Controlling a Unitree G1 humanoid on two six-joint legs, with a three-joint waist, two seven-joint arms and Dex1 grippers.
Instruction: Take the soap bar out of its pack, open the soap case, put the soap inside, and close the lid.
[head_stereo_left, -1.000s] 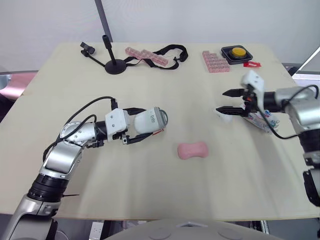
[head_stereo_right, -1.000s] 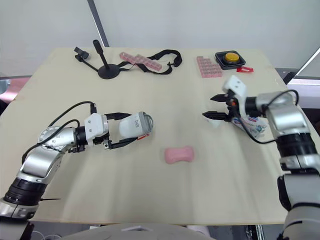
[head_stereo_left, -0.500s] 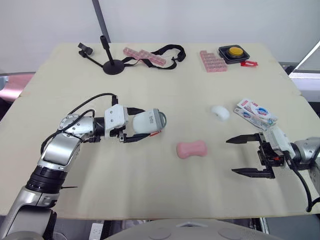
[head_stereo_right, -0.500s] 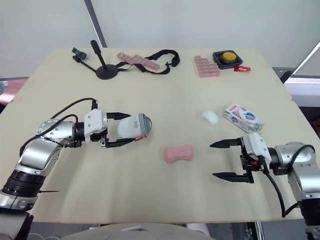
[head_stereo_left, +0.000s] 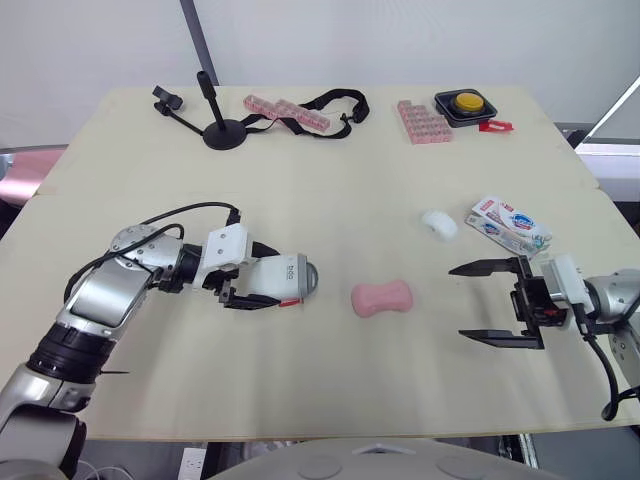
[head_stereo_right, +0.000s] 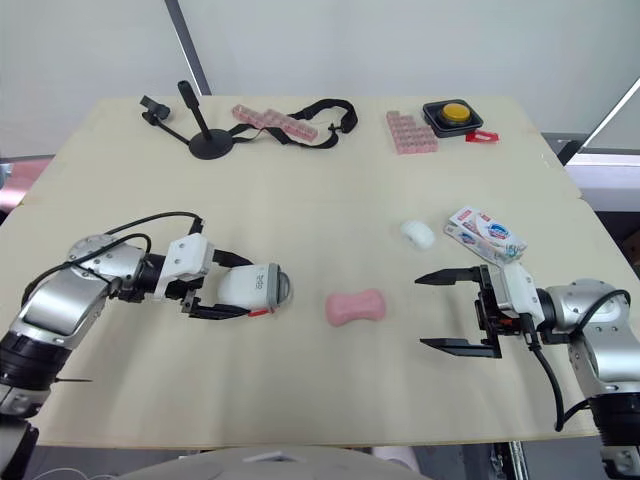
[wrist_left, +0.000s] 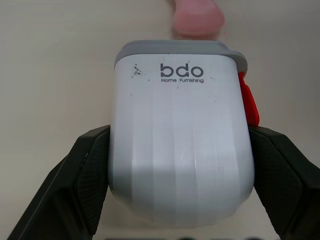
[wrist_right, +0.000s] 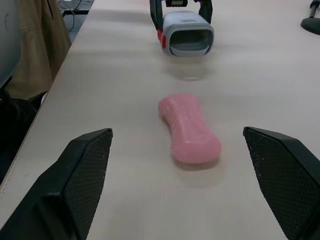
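Soap bar (head_stereo_left: 382, 298): pink, unwrapped, flat on the table (head_stereo_left: 330, 190), mid-front, between the 2 grippers.
Soap long axis: runs left-right across the table, roughly on the line joining the 2 grippers; in the right wrist view it points away from the claw, a bit skewed.
Right gripper (head_stereo_left: 457, 301): spread wide, empty, low over the table, tips aimed toward the robot's left, at the soap.
Direction soap from right gripper: straight ahead of the tips, to the robot's left, near but apart; no contact.
Finger line-up: 1 finger on the far side, 1 on the near side of the soap's line, so a straight push forward should bracket the narrow width (judgement).
Left gripper (head_stereo_left: 285, 282): clamped on the soap case (head_stereo_left: 280, 280), 1 finger on each long side.
Soap case: white body, grey rim, red latch on the side, lying on its side with the grey end facing the soap; near it, apart.
Case lid: looks open, cannot tell for sure.
Nearer arm: both about as near; left is full, right is free, so right is the likely picker (judgement).
Pack (head_stereo_left: 510, 222): on the table beyond the right gripper, on the far right, looks emptied.
White lump (head_stereo_left: 438, 223): just beside the pack, unclear what it is.
Stage: soap out of its pack; case already open, soap not yet in (judgement).
Risk: skewed soap could turn or slide when the fingers close on it.
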